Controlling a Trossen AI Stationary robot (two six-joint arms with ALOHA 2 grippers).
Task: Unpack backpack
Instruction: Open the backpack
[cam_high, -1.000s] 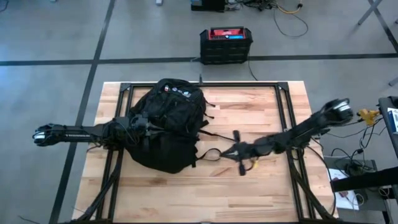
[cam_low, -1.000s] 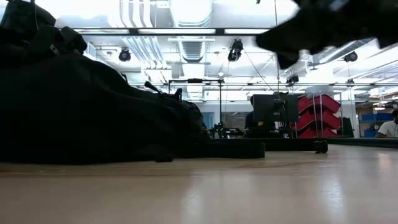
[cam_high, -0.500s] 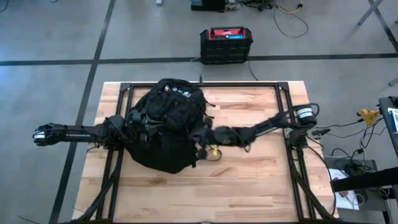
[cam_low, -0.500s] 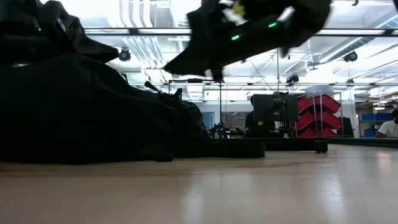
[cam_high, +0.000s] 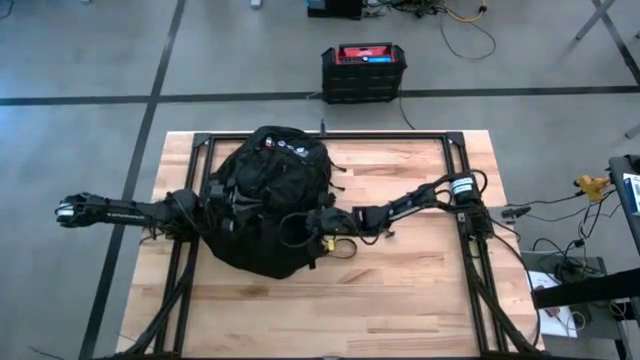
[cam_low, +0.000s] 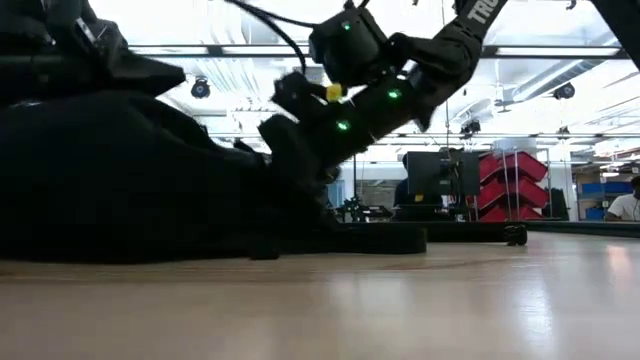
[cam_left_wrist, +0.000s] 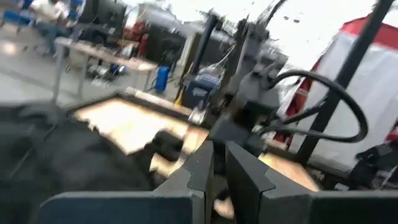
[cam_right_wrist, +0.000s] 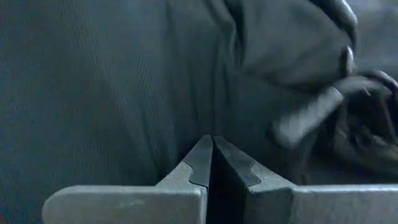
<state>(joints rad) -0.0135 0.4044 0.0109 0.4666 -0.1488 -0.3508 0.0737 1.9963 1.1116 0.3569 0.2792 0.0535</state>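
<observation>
The black backpack (cam_high: 272, 185) lies flat on the wooden table, left of centre, its patched top toward the far edge; it also fills the left of the low view (cam_low: 120, 180). My left gripper (cam_high: 228, 206) reaches in level from the table's left over the backpack's left side. In the left wrist view its fingers (cam_left_wrist: 217, 152) stand almost together with nothing visible between them. My right gripper (cam_high: 300, 226) comes from the table's right, slanting down at the backpack's right side (cam_low: 285, 140), shut (cam_right_wrist: 212, 144). My left gripper lies over the backpack's left side; I cannot tell whether it touches the fabric. My right gripper meets the backpack's right side wall (cam_right_wrist: 186, 106) with its shut fingertips, slanting down from the table's right. The fabric fills the wrist view right at the tips; nothing sits between the fingers.
Loose black straps (cam_high: 345, 247) trail from the backpack toward the right. A black metal frame (cam_high: 452, 150) runs around the table. A black crate with a red top (cam_high: 363, 70) stands on the floor beyond the far edge. Bare wood (cam_high: 340, 300) lies along the near side.
My right gripper has swept from the table's right side leftward to the backpack, sinking and tipping its fingers downward, shut throughout. The backpack has stayed where it was.
</observation>
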